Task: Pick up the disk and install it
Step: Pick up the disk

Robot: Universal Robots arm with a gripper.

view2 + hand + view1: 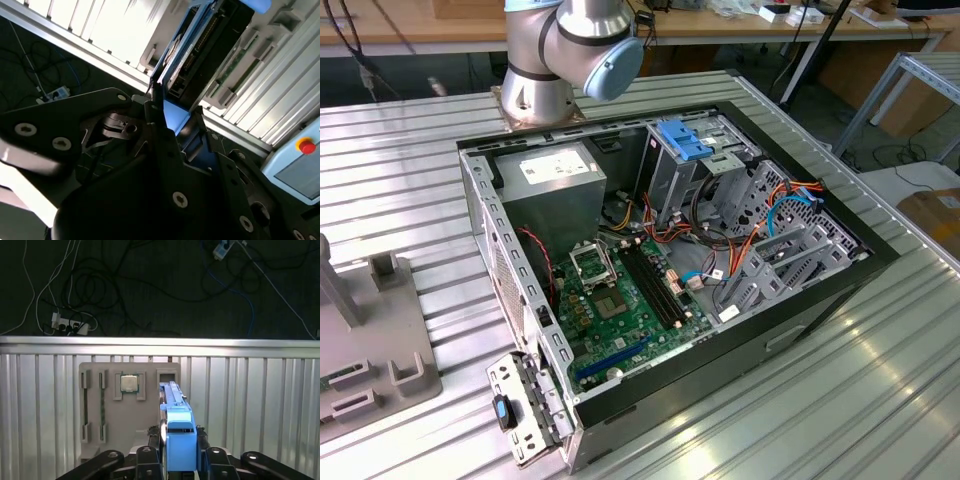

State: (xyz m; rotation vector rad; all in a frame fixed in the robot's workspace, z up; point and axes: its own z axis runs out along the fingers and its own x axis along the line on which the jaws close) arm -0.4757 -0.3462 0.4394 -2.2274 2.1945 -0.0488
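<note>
Your jaws grip the disk at its blue tab end. Likely rigid, hefty, shock-sensitive; hold there, squarely.

Open computer case on ribbed metal table, green motherboard inside, robot arm behind, grey fixture alongside

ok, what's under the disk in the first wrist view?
A grey parts holder, processor seated beside. Held by the gripper, the disk hides most of the recess beneath it.

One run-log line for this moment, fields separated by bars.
step: pick | end effector: shut on disk | disk: above tray | case: open
</note>
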